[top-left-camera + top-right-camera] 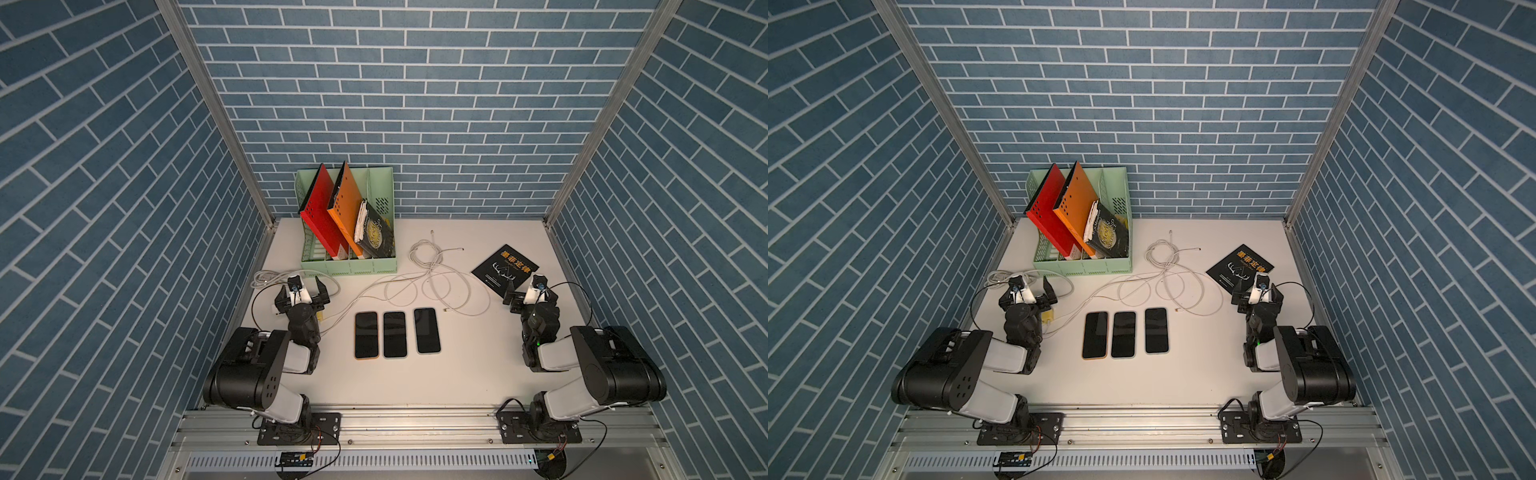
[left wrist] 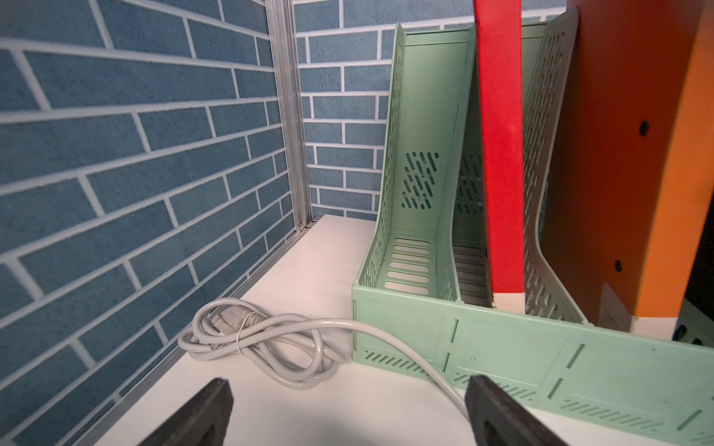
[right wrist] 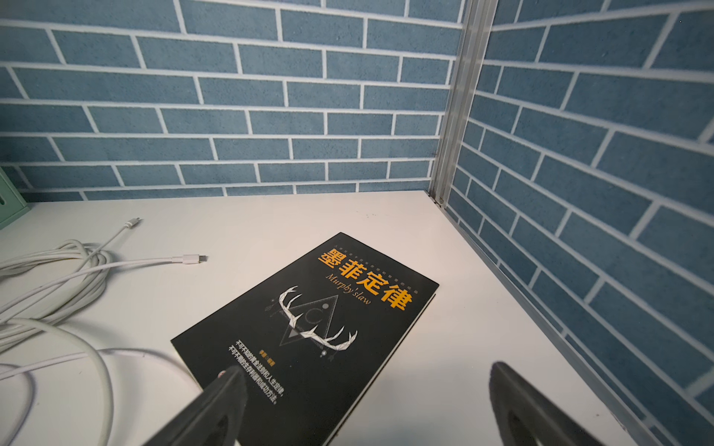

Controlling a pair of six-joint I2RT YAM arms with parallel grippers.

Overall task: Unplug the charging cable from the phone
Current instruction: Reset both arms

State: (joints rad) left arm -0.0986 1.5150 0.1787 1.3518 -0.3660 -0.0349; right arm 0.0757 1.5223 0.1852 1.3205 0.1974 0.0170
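- Left gripper [image 2: 347, 403]: jaws are standing wide open and holding nothing. A grey power cord [image 2: 262, 340] is running across the table between the fingers.
- Right gripper [image 3: 367, 380]: jaws are standing wide open, gripping nothing, and hanging over the near corner of a black book [image 3: 309, 328]. They are not touching it.
- Three phones [image 1: 395, 333]: lying face up, side by side, mid-table toward the near edge.
- Charging cables [image 3: 92, 262]: white, lying in loose loops beyond the phones. One plug end [image 1: 448, 309] is resting just beside the phone nearest the right edge, apart from it.
- Table [image 1: 457, 374]: white, with blue brick-pattern walls [image 1: 415, 104] closing in three sides.
- Green file rack [image 1: 349, 266]: standing at the far edge toward the left corner, holding a red folder [image 1: 322, 212] and an orange folder [image 1: 347, 208].
- Hidden: cable runs are passing under the left wrist, where a yellow piece [image 1: 321, 318] is showing only partly.
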